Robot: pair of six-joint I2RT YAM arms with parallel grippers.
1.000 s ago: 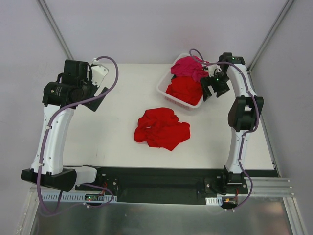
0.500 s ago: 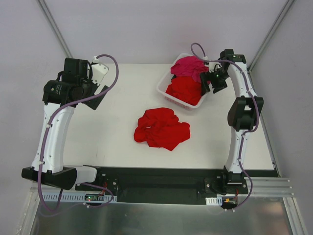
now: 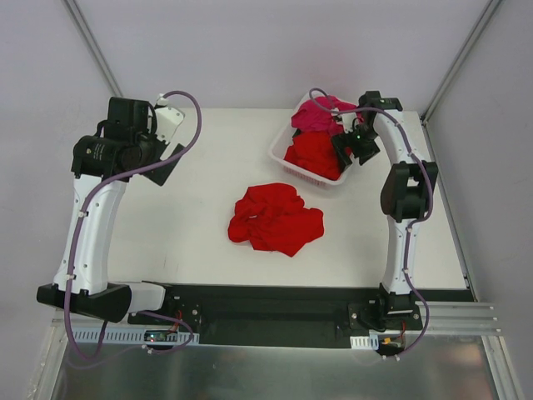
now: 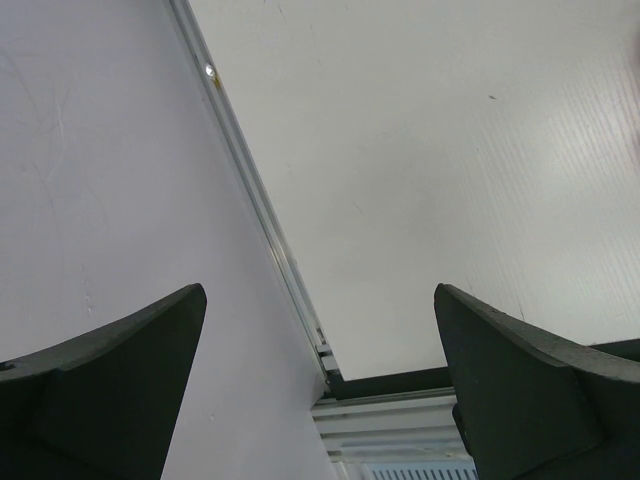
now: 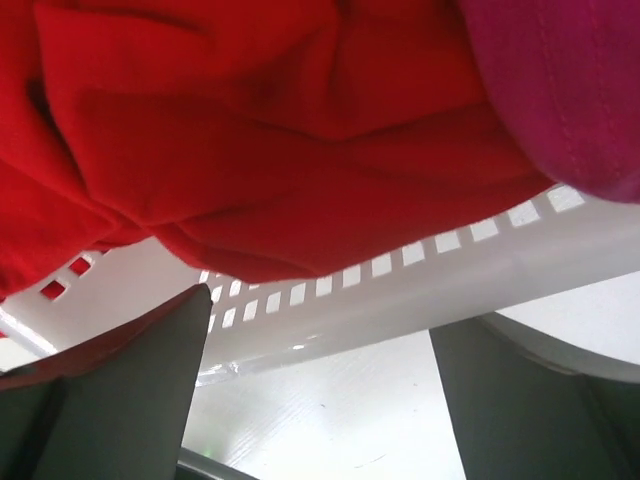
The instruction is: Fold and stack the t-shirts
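One crumpled red t-shirt (image 3: 276, 217) lies in a heap at the middle of the table. A second red t-shirt (image 3: 313, 153) and a magenta-pink t-shirt (image 3: 315, 114) fill the white slotted basket (image 3: 281, 155) at the back right. My right gripper (image 3: 343, 148) hangs open at the basket's right edge, beside the red cloth; in the right wrist view the red t-shirt (image 5: 280, 130) and pink t-shirt (image 5: 560, 80) bulge over the basket wall (image 5: 420, 290) just beyond the gripper (image 5: 320, 330). My left gripper (image 3: 166, 158) is raised at the back left, open and empty.
The left wrist view looks past its open gripper (image 4: 320, 340) at the bare table (image 4: 450, 170), the side wall and the aluminium rail (image 4: 260, 200). Metal frame posts stand at both back corners.
The right gripper has moved left and toward the basket, now over its right rim against the red cloth. The left arm has not moved.
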